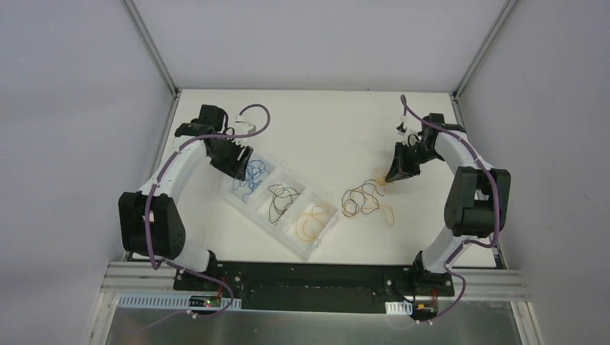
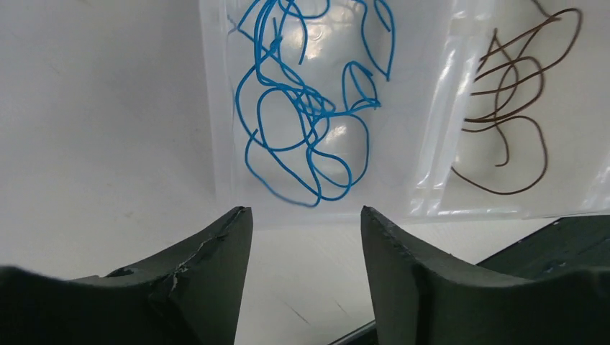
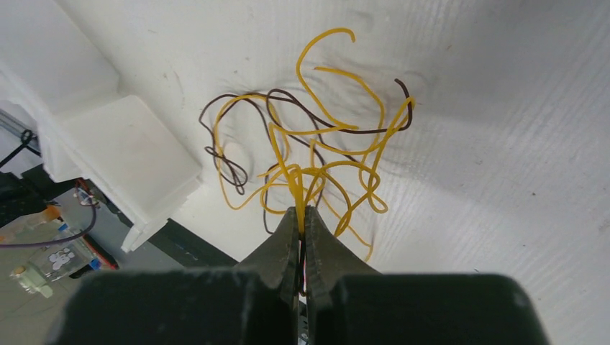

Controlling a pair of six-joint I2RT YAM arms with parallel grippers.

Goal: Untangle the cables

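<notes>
While the left pincer (image 2: 306, 215) hovers low over the white tabletop (image 1: 324, 129) with its two dark fingers (image 2: 208, 266) standing apart and nothing between them, the blue cable (image 2: 302, 115) lies just ahead of its tips. That cable is a loose heap of loops in the end compartment of a clear plastic tray (image 1: 262, 226), the compartment closest to this pincer. Past a see-through divider, off to the pincer's right in the wrist view, a dark cable (image 2: 511, 108) curls in the middle compartment. From above, an orange-yellow cable (image 1: 311, 219) rests in the third compartment, the one farthest from the left pincer (image 1: 241, 162).

Across the tabletop, the right pincer (image 3: 302, 212) is pressed together, clamped on a yellow strand (image 3: 295, 187) right at its fingertips. From that pinch the yellow strand fans out ahead of the pincer in several open loops. A brown strand (image 3: 327, 128) weaves through those loops and trails off to the pincer's left. Both strands belong to one tangle (image 1: 363, 200). In the overhead view it spreads over bare tabletop just beyond the right pincer (image 1: 394, 175), toward the tray but apart from it. Whether the brown strand is also caught in the pinch cannot be told.
</notes>
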